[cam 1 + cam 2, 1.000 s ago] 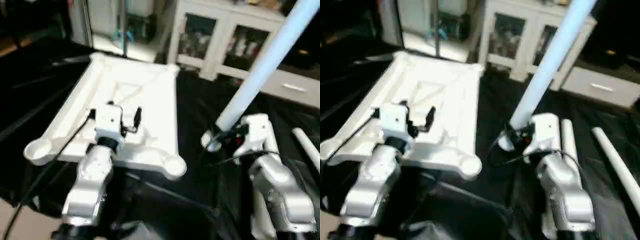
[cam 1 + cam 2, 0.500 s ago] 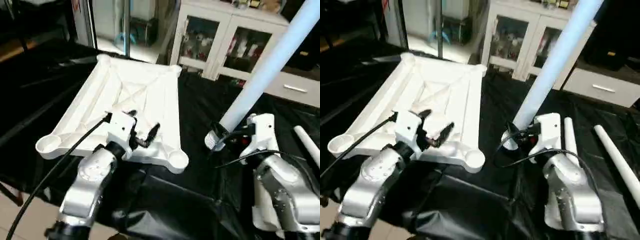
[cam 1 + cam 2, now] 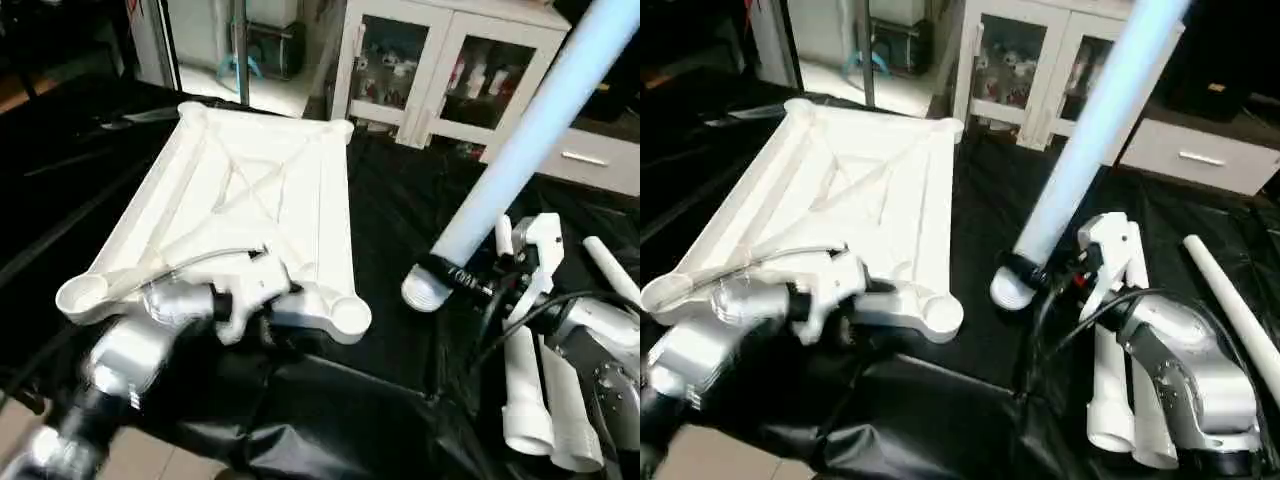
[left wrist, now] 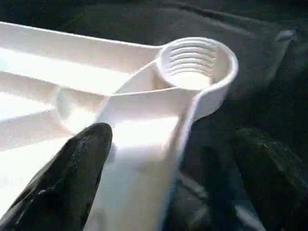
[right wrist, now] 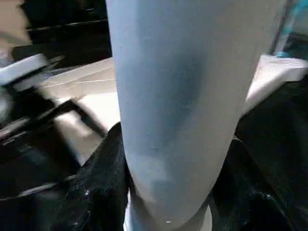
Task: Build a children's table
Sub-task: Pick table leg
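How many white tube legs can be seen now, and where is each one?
4: one leg held by the right gripper, two legs on the black cloth beside the right arm, one leg farther right. None looks hidden.

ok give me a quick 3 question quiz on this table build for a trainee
1. True or false: the right end effector holds a leg by its threaded end.
2. Which part of the tabletop is the left end effector straddling? A) far edge B) near rim beside a corner socket C) centre ribs
3. How many loose legs lie on the black cloth by the right arm?

Key: 1 true; 2 B; 3 three, two side by side and one farther right.
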### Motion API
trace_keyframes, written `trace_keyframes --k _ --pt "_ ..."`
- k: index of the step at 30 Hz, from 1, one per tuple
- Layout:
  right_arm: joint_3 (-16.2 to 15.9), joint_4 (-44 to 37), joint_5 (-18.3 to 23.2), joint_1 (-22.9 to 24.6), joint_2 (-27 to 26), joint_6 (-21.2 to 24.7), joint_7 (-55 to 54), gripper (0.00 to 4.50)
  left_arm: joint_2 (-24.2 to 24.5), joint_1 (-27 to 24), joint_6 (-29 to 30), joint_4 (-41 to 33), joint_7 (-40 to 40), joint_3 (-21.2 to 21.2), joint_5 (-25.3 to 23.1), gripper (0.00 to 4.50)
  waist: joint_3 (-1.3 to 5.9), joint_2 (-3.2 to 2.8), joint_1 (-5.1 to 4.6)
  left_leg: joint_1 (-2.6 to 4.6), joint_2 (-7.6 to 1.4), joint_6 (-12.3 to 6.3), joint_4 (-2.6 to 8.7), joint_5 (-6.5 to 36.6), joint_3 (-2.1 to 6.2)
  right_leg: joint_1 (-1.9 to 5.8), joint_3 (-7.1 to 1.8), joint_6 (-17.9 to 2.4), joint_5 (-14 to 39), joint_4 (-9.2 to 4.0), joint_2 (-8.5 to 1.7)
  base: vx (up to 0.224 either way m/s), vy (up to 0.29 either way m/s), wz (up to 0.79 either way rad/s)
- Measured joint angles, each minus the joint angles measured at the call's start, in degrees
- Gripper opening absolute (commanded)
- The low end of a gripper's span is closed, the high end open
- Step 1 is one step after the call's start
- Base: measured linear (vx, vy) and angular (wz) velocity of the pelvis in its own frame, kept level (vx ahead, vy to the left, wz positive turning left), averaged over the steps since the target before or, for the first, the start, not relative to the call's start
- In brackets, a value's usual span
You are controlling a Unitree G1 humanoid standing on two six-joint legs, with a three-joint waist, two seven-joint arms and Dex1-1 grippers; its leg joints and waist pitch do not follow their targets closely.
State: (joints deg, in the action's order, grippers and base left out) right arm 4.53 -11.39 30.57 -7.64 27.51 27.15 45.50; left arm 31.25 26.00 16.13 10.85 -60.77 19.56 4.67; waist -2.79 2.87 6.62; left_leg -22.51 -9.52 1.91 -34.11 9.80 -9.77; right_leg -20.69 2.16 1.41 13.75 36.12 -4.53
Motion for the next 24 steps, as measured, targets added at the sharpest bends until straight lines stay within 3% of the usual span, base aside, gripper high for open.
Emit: trace_keyframes --k 2,4,12,24 --pt "-0.7 -0.2 0.6 0.7 0.0 0.4 0.6 1.87 0.2 0.7 -0.2 0.6 -0.9 0.3 0.0 4.40 0.00 0.00 0.01 -0.05 0.00 -0.03 -0.01 0.0 -0.09 -0.07 -0.04 0.0 0.0 0.00 -0.03 0.000 0.000 0.00" --pt "-0.8 -0.8 0.8 1.4 0.1 1.0 0.9 1.87 0.1 1.2 -0.3 1.8 -2.0 0.6 0.2 4.05 -0.05 -0.08 0.06 -0.06 -0.03 -0.01 -0.01 0.0 -0.16 -0.10 -0.02 -0.1 0.0 0.02 -0.05 0.000 0.000 0.00" --pt "-1.7 -2.3 1.1 2.8 0.2 1.5 1.3 1.87 -0.4 3.5 -1.4 5.9 -5.6 1.0 0.6 3.44 -0.16 -0.44 0.08 -0.01 -0.15 0.01 0.00 0.0 -0.29 -0.12 0.04 -0.5 -0.3 0.07 -0.06 0.000 0.000 0.00" --pt "-1.7 -2.6 1.4 2.7 1.7 2.2 2.3 1.87 -2.1 6.3 -3.6 13.7 -8.2 1.0 0.6 2.57 -0.18 -0.18 0.18 0.03 -0.29 0.07 0.00 0.0 -0.42 -0.19 0.09 -0.5 -0.5 0.05 -0.06 0.000 0.000 0.00"
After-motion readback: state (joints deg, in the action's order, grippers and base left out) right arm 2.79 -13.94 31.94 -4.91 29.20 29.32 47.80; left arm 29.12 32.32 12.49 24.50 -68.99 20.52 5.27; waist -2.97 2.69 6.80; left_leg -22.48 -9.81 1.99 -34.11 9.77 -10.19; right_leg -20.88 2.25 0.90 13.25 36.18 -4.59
